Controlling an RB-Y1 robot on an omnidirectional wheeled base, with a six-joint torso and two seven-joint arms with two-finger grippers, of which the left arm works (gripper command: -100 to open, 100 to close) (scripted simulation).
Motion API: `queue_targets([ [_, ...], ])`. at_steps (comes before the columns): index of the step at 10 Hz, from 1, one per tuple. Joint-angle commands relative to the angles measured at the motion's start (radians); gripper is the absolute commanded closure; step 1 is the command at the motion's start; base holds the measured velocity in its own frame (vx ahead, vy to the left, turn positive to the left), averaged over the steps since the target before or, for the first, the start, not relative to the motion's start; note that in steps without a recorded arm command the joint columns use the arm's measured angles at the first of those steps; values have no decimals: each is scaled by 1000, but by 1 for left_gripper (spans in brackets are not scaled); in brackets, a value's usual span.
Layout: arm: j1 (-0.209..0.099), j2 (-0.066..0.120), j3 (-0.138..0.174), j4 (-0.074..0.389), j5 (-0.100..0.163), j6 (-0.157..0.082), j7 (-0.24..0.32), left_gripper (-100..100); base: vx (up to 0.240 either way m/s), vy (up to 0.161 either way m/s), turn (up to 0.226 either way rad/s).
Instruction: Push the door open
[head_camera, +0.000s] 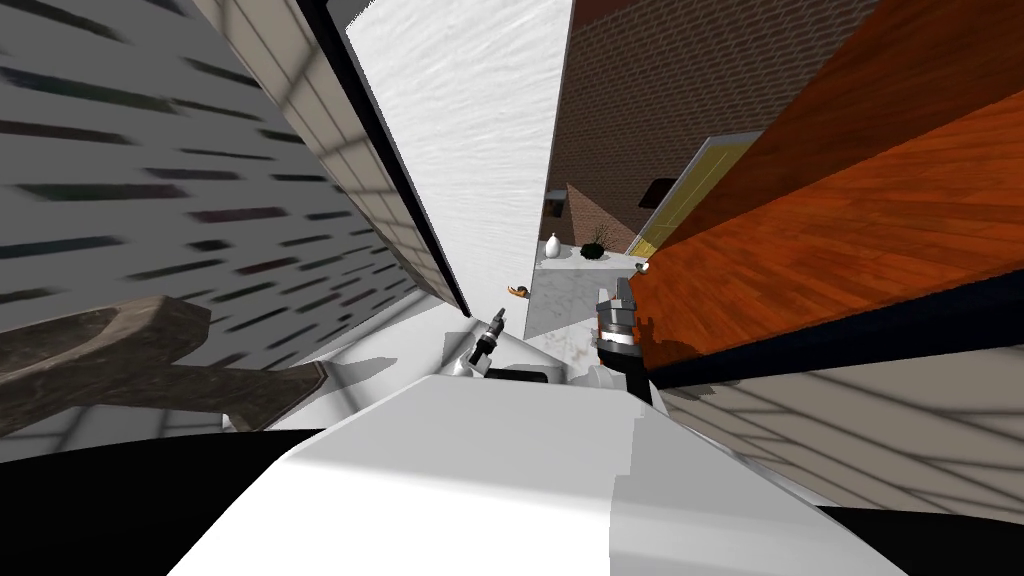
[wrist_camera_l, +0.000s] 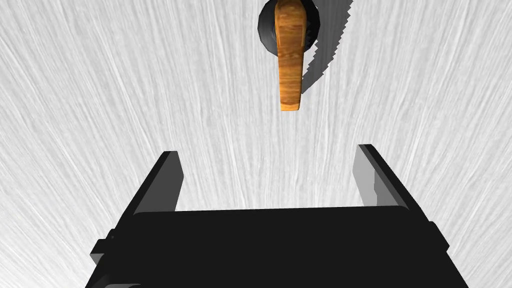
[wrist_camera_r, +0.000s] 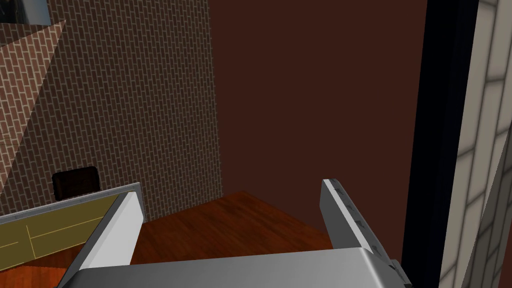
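The door (head_camera: 470, 150) is a plain white panel with streaky grain, seen ahead in the head view. It stands ajar, with a room showing past its right edge. Its handle (wrist_camera_l: 290, 55) is a wood-coloured lever on a dark round plate, small in the head view (head_camera: 519, 291). My left gripper (wrist_camera_l: 267, 155) points at the white door face just short of the lever's tip, open and holding nothing; in the head view the left gripper (head_camera: 497, 320) sits below the handle. My right gripper (wrist_camera_r: 230, 200) is open and empty, and the right gripper (head_camera: 615, 310) is beside an orange wood-grain surface (head_camera: 850, 230).
A dark door frame (head_camera: 390, 170) and a tiled wall (head_camera: 330, 130) run along the left. Beyond the gap are a brick wall (head_camera: 650, 110), a white vase (head_camera: 554, 246), a small plant (head_camera: 594, 248) and a yellow panel (head_camera: 690, 195). A grey wooden piece (head_camera: 130, 360) juts in at the left.
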Motion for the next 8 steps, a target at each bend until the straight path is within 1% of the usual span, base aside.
queue_targets([
  [1,-15,-5,-1,36,0,-12,3,-100,76,39,-9],
  [2,-20,-6,-4,49,-1,-15,5,-100,53,23,-3],
  [4,-38,-13,-12,95,-4,-26,14,-100,107,38,-18],
  [5,-41,-15,-13,102,-4,-28,15,-100,89,29,-9],
  [6,-47,-18,-16,119,-5,-32,18,-100,80,36,-6],
  [7,-38,-14,-16,98,-5,-24,18,-100,39,19,-3],
  [8,-40,-3,-12,102,-4,-25,16,-100,106,-45,-35],
])
